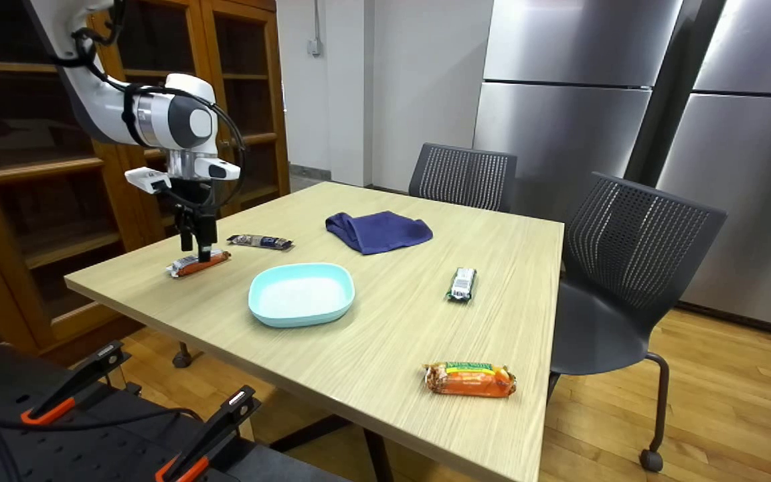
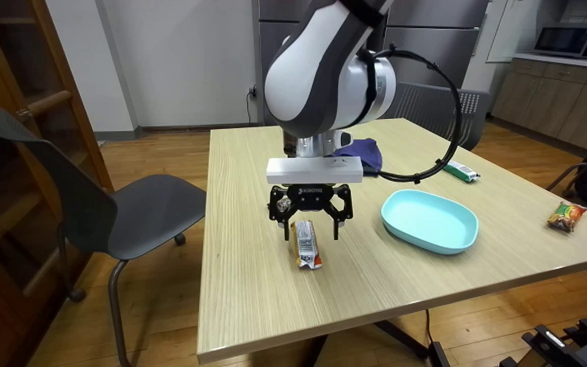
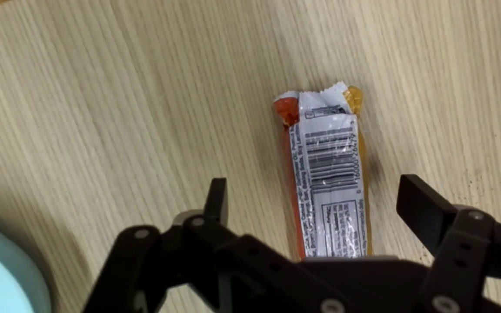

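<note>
the gripper [image 2: 311, 235] is hovering over an orange-edged wrapped snack bar [image 3: 328, 174], its fingers [image 3: 218, 200] standing wide apart, one off each long side, and clamping nothing. the bar is lying flat on the wooden table [image 1: 392, 321], barcode side up, apart from the turquoise dish [image 1: 300, 323]; a dark-wrapped bar [image 1: 260, 242] is lying near it. how high the fingertips are standing above the tabletop is hard to tell.

the snack bar is looking light and fairly stiff inside a glossy, thin film, so its surface is probably being a bit slippery, and the filling is likely hiding some brittleness: a gentle squeeze is seeming wiser than a hard one. its filled middle is offering the best hold, across the narrow width, while the crimped end [image 3: 322, 99] is showing only loose, wrinkled film that could be crumpling or sliding under pressure.
</note>
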{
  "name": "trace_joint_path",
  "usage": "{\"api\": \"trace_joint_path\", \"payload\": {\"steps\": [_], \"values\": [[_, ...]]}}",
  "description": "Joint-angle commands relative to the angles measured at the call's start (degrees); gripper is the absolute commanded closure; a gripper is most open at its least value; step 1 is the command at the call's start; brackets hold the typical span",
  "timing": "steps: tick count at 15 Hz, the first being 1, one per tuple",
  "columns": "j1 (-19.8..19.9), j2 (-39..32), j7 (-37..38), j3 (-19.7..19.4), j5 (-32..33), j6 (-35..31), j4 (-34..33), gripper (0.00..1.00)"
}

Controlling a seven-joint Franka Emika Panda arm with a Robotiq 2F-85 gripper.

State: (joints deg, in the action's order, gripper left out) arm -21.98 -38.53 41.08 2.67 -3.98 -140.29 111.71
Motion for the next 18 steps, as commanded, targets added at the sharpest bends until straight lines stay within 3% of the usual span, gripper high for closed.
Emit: {"api": "trace_joint_path", "payload": {"steps": [1,3,4,5,12,18], "values": [[-1.9,-3.1,2.3,-1.5,1.9,1.3,-3.9,0.0],[-2.0,-3.7,2.2,-1.6,1.8,1.3,-4.5,0.0],[-2.2,-3.8,2.2,-1.7,1.9,1.2,-4.5,0.25],[-2.4,-3.9,2.3,-1.8,2.1,1.1,-4.6,0.26],[-2.1,-2.2,1.2,-1.1,1.3,0.4,-3.5,0.81],[-2.4,2.6,-0.3,-0.8,2.7,2.4,-0.1,0.83]]}}
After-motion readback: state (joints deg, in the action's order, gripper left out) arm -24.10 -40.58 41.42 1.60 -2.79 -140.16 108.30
